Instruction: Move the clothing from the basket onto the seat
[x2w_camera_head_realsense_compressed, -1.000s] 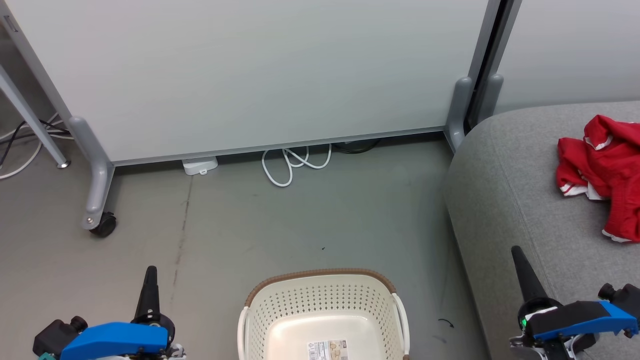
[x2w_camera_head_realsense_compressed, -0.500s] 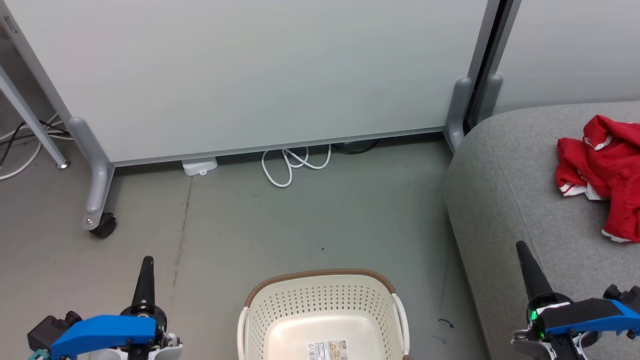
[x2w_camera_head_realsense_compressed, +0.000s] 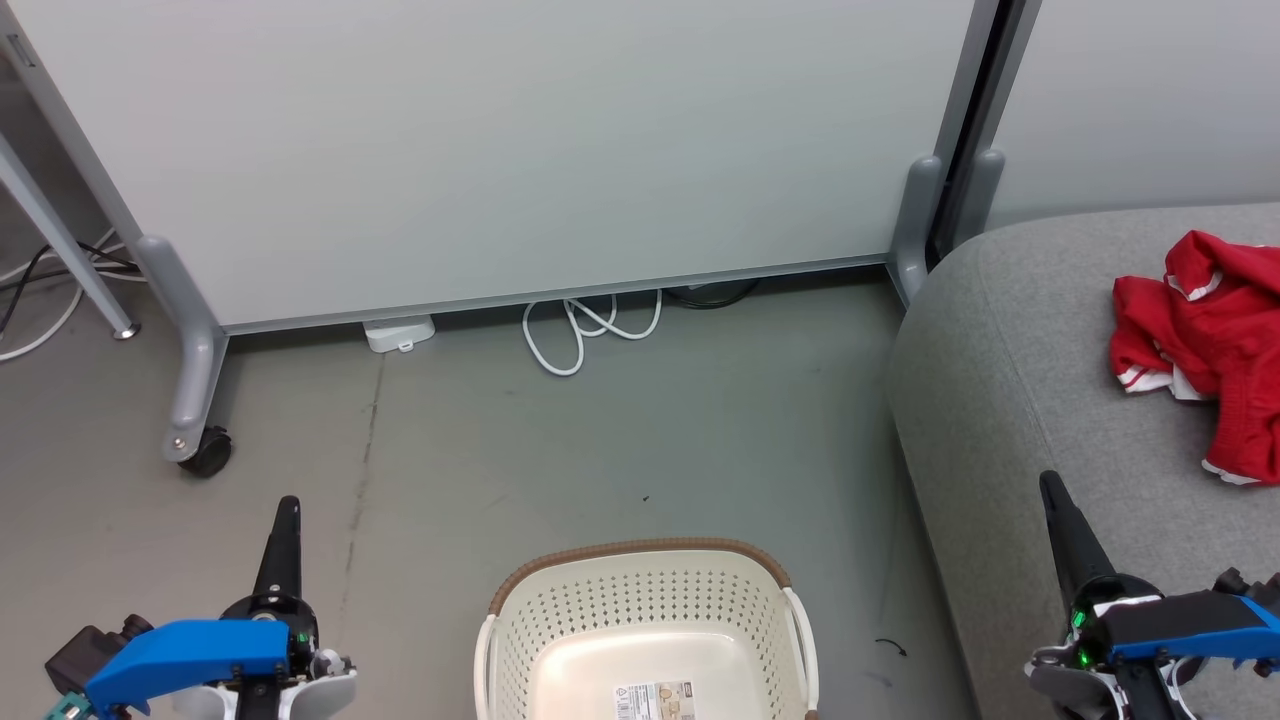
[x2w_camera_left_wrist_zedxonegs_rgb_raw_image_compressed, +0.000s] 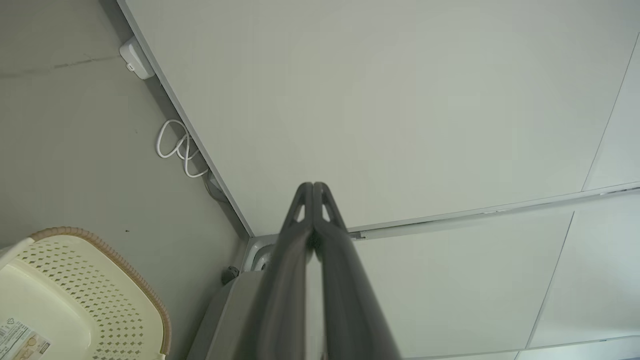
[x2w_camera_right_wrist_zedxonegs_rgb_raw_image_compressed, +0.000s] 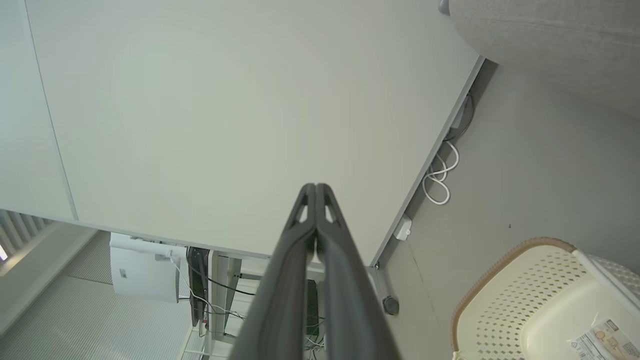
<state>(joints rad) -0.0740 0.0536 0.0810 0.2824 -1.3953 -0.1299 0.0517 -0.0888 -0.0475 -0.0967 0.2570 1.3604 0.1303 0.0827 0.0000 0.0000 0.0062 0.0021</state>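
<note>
The red clothing (x2w_camera_head_realsense_compressed: 1215, 345) with white trim lies crumpled on the light grey seat (x2w_camera_head_realsense_compressed: 1040, 400) at the right edge of the head view. On the floor at bottom centre stands the cream basket (x2w_camera_head_realsense_compressed: 645, 630), holding nothing but the label on its base; it also shows as the basket (x2w_camera_left_wrist_zedxonegs_rgb_raw_image_compressed: 75, 290) and the basket (x2w_camera_right_wrist_zedxonegs_rgb_raw_image_compressed: 540, 305) in the wrist views. My left gripper (x2w_camera_head_realsense_compressed: 285, 510) is shut and held left of the basket. My right gripper (x2w_camera_head_realsense_compressed: 1050, 485) is shut over the seat's front edge. Both wrist views show the left gripper (x2w_camera_left_wrist_zedxonegs_rgb_raw_image_compressed: 312, 186) and right gripper (x2w_camera_right_wrist_zedxonegs_rgb_raw_image_compressed: 316, 187) with fingers pressed together on nothing.
A large pale partition panel (x2w_camera_head_realsense_compressed: 500, 150) on castors (x2w_camera_head_realsense_compressed: 205, 450) stands behind the basket. A coiled white cable (x2w_camera_head_realsense_compressed: 590, 325) and a small white box (x2w_camera_head_realsense_compressed: 400, 332) lie at its foot. Grey floor (x2w_camera_head_realsense_compressed: 600, 450) lies between panel and basket.
Both grippers have shifted slightly: the left one drifted left and up in the picture, the right one edged right and up. Clothing and basket have not moved.
</note>
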